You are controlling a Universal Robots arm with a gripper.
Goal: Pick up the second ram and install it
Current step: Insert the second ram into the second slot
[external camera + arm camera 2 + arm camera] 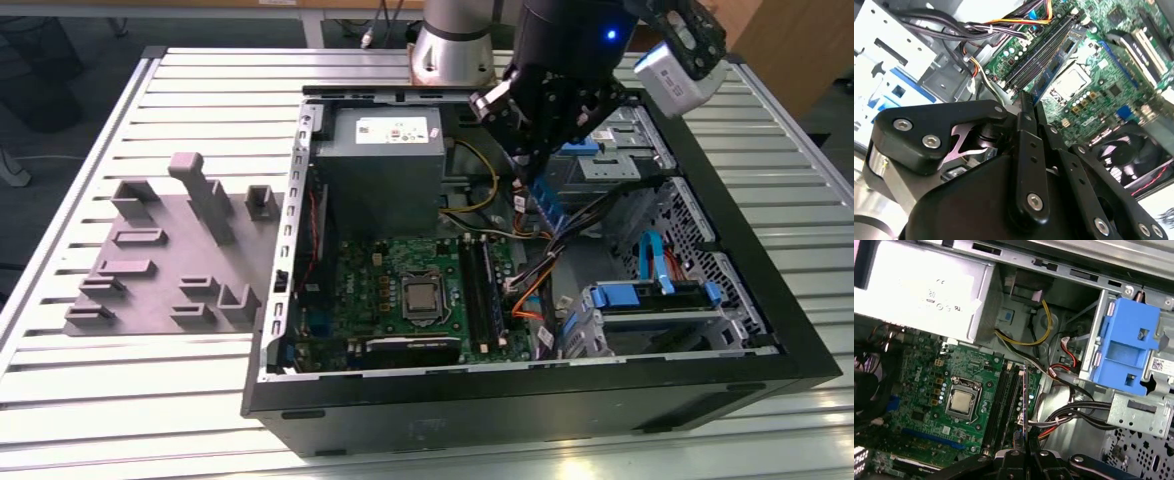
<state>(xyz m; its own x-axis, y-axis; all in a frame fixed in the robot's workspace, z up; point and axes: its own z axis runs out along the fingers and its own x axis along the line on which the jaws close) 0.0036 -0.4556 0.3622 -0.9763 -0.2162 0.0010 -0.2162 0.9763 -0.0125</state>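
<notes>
Jaws are pressed shut on the second ram [1025, 405], which stands edge-on between the fingertips of the gripper [1026, 456] and reads as a thin dark blade in the first wrist view. It is held in the air above the green motherboard [387, 270], not seated, with its long edge running the same way as the black slots [1004, 405] beneath it. In the exterior view the arm reaches down over an open black computer case [534, 400] lying on its side. A grey power-supply box [380, 150] sits at the case's far end, and a blue drive carrier [647, 295] is toward the exterior view's right. The case rests on a table [134, 400] of pale metal slats running crosswise. On the same table, just beside the case on the exterior view's left, lies a flat grey fixture [167, 260] with raised blocks and posts. The arm's base [454, 50] is mounted at the table's far edge. Beyond the table are a dark floor [227, 30] and, at the exterior view's right, a wooden panel [801, 40].
</notes>
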